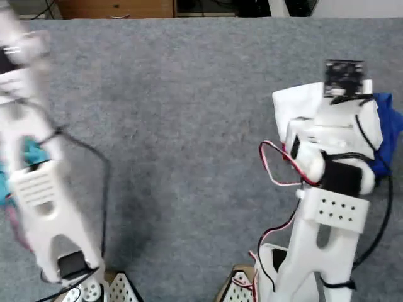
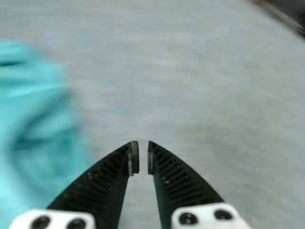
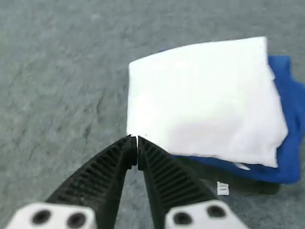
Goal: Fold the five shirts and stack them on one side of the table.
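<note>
A folded white shirt (image 3: 200,95) lies on a folded blue shirt (image 3: 288,143) on the grey surface (image 1: 189,94). The right gripper (image 3: 134,143) hangs at the white shirt's corner with its fingertips pressed together; whether they pinch any cloth cannot be told. Well apart from the white shirt, across the surface, lies a crumpled teal shirt (image 2: 33,119). There too is the left gripper (image 2: 139,157), its tips a narrow slit apart and holding nothing.
</note>
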Robot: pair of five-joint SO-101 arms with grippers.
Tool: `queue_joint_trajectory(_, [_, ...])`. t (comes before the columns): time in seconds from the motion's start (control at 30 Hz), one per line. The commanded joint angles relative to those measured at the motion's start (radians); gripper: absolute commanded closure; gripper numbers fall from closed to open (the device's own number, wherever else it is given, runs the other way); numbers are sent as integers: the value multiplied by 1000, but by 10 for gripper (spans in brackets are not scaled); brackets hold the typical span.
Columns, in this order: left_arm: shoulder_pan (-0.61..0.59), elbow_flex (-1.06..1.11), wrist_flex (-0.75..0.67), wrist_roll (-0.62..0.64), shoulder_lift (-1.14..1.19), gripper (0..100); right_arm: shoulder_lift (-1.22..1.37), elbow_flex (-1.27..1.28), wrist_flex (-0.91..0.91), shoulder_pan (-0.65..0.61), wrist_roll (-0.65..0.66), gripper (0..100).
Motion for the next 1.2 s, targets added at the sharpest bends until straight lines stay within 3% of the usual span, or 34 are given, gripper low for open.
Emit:
queue_joint_trajectory(0.0, [-215,192,12,-140,-105,929,7,19,5,-59,20,996])
queue_joint_trajectory(0.2, [-331,531,9,-247,-131,877,13,50,2,-142,54,996])
queue_joint_trajectory(0.3, [-325,634,-2,-245,-130,875,12,54,3,-176,55,996])
queue_joint_trajectory(0.47, [-311,829,-178,-160,-107,885,12,54,5,-186,55,996])
queue_joint_trajectory(0.57, [-307,810,-100,-141,-186,994,10,53,25,-185,55,996])
queue_joint_trajectory(0.67, [-256,806,-3,-144,-315,982,10,54,32,-185,52,996])
queue_joint_trajectory(0.77, [-172,884,11,-146,-473,982,12,53,31,-185,52,996])
queue_joint_trajectory(0.9, [18,1183,9,-186,-750,982,12,51,29,-186,55,996])
queue_joint_trajectory(1.17, [718,1900,-97,-319,-1474,982,12,48,25,-186,57,996])
